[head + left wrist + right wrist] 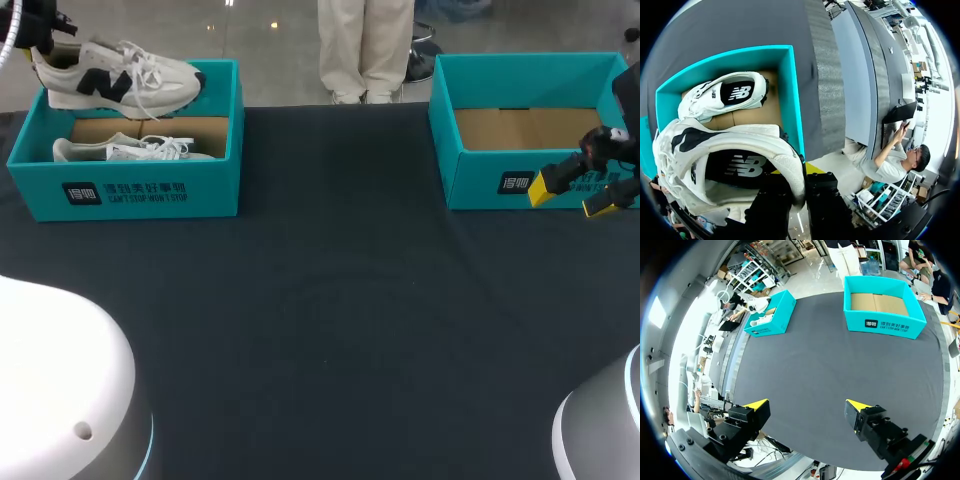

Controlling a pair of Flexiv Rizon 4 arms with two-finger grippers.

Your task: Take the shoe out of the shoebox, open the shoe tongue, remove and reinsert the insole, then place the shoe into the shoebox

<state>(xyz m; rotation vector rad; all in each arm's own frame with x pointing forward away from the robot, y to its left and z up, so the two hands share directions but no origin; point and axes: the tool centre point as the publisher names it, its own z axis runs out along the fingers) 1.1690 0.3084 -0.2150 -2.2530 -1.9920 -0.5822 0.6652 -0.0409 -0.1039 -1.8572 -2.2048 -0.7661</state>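
Left gripper (799,187): clenched on the heel collar of the shoe (120,75), one finger inside the opening, the other against the outer heel wall. A heel pinch leaves the laces and the mouth of the shoe free for the work to come.

Shoe: held in the air, sole down and roughly level, above the back rim of the left shoebox (130,190), toe pointing toward the middle of the desk (330,300). From the left wrist view the dark insole (740,167) sits flat inside and looks in place.

Second shoe (130,150): lies sole down on the cardboard floor of the same box, under the lifted one and apart from it.

Right gripper (572,198): released, yellow tips wide apart, nothing between them. It hangs in front of the right shoebox (480,180), which holds only bare cardboard. Judgement: it is parked clear so the left arm can bring the shoe out unhindered.

Step in hand, as I read it: taking the shoe out of the box. The lift is done, the set-down on the desk is not. Tongue and insole work not yet begun.

Risk: the heel-only hold lets the toe sag or swing
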